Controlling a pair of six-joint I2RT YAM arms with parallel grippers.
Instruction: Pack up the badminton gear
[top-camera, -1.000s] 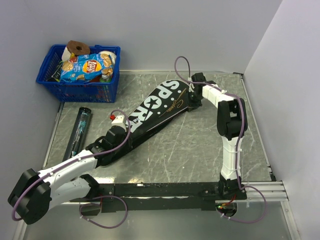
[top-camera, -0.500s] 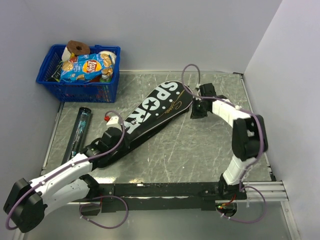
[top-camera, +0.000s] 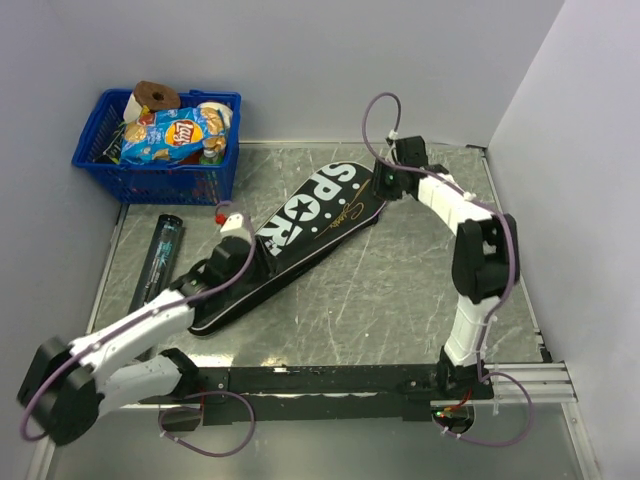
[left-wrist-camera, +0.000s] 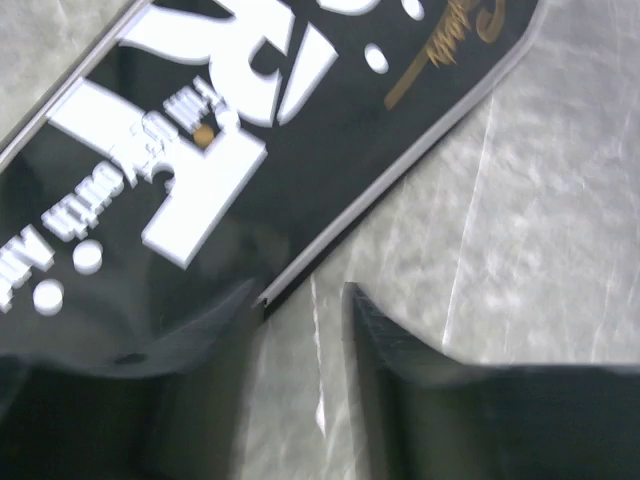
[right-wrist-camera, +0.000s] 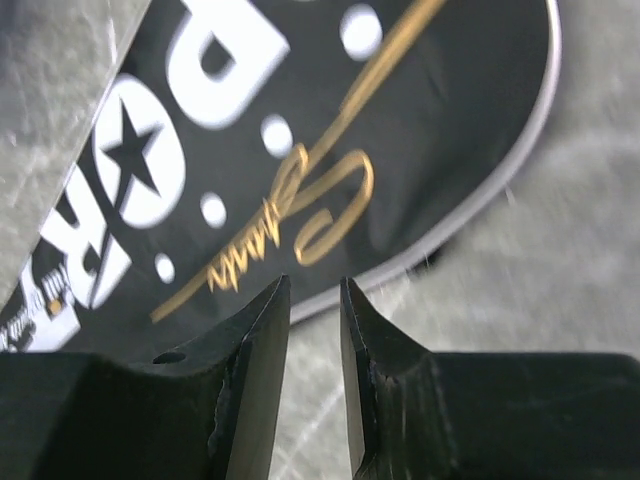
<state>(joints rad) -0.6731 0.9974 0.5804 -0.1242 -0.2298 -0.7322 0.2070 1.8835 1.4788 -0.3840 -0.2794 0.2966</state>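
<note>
Your left gripper (left-wrist-camera: 300, 295) has its jaws apart and holds nothing; the edge of the bag (top-camera: 300, 225) sits just at its tips. Your right gripper (right-wrist-camera: 313, 285) shows a small empty gap, close to the bag's round end. The bag lies slanted across the middle of the table (top-camera: 400, 290), and the tube (top-camera: 160, 255) lies beside it on the left. Lift both hands straight up so they do not drag the bag. A second ago both hands were shut tight at the bag's edge; now they are open
</note>
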